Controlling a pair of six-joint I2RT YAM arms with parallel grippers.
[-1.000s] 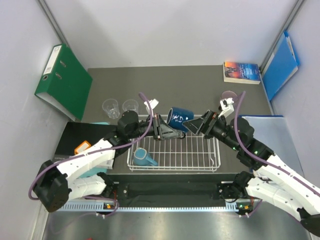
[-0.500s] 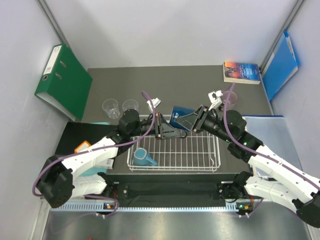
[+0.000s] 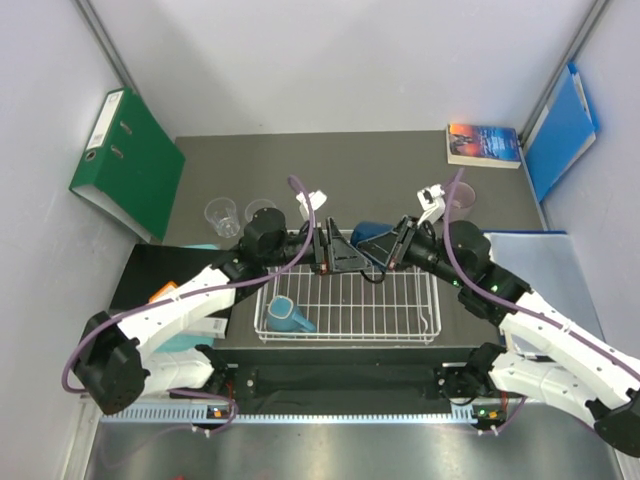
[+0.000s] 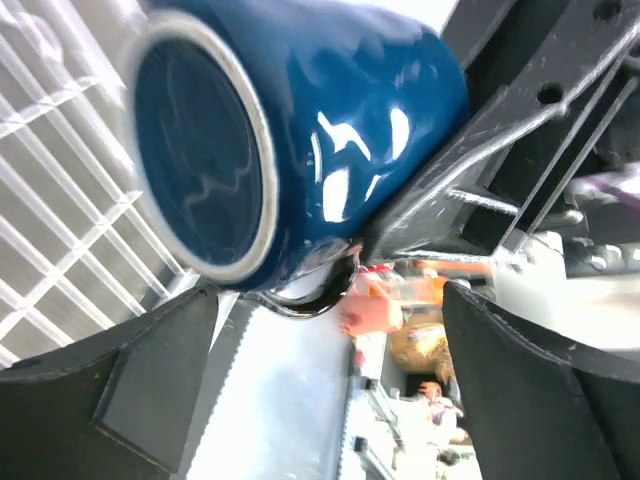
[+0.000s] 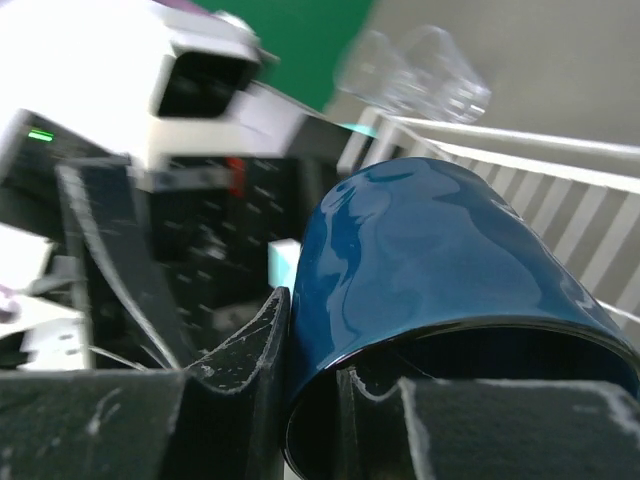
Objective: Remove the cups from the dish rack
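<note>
The dark navy mug (image 3: 372, 235) hangs tilted over the far edge of the white wire dish rack (image 3: 432, 310). My right gripper (image 3: 388, 250) is shut on its rim, one finger (image 5: 250, 370) outside the wall and one inside. In the right wrist view the navy mug (image 5: 440, 250) fills the frame at my right gripper (image 5: 315, 390). My left gripper (image 3: 350, 258) stands open beside the mug; in its wrist view the mug (image 4: 300, 150) is just beyond the left gripper (image 4: 330, 300). A teal mug (image 3: 288, 315) lies in the rack. Two clear tumblers (image 3: 222, 215) (image 3: 261, 211) and a pink mug (image 3: 458, 195) stand on the table.
A green binder (image 3: 125, 165) leans at the far left. A book (image 3: 483, 143) and a blue folder (image 3: 560, 130) sit at the far right. A black pad (image 3: 160, 275) with an orange object (image 3: 165, 295) lies left of the rack.
My right gripper moved in and shut on the navy mug's rim. My left gripper, which held the mug, has opened and let it go.
</note>
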